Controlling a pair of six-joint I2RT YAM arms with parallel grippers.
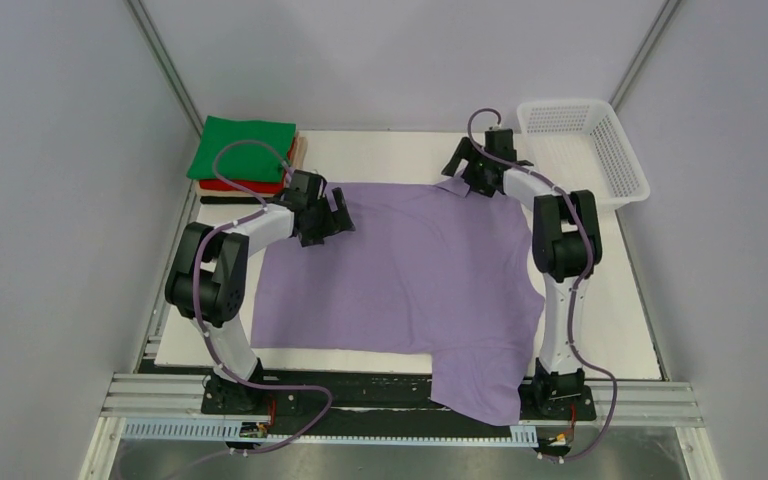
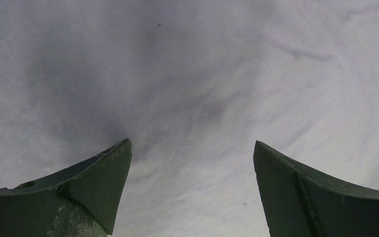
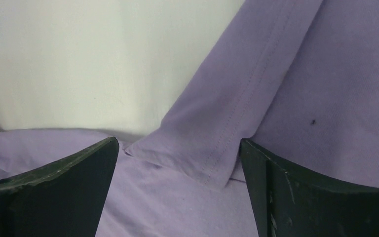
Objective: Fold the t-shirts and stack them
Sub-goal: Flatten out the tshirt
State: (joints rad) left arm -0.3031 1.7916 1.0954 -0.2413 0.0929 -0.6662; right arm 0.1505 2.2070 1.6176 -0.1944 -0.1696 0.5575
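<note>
A lavender-purple t-shirt (image 1: 410, 270) lies spread on the white table, one part hanging over the near edge. My left gripper (image 1: 335, 215) is open at the shirt's far left corner; its wrist view shows only pale cloth (image 2: 192, 98) between the spread jaws. My right gripper (image 1: 472, 178) is open at the shirt's far right edge, where a folded-over hem flap (image 3: 227, 123) lies between the jaws. A stack of folded shirts, green (image 1: 242, 148) on top of red (image 1: 240, 186) and tan, sits at the far left.
A white plastic mesh basket (image 1: 585, 150) stands at the far right corner. The white table top (image 1: 380, 150) shows behind the shirt. Grey walls close in on both sides.
</note>
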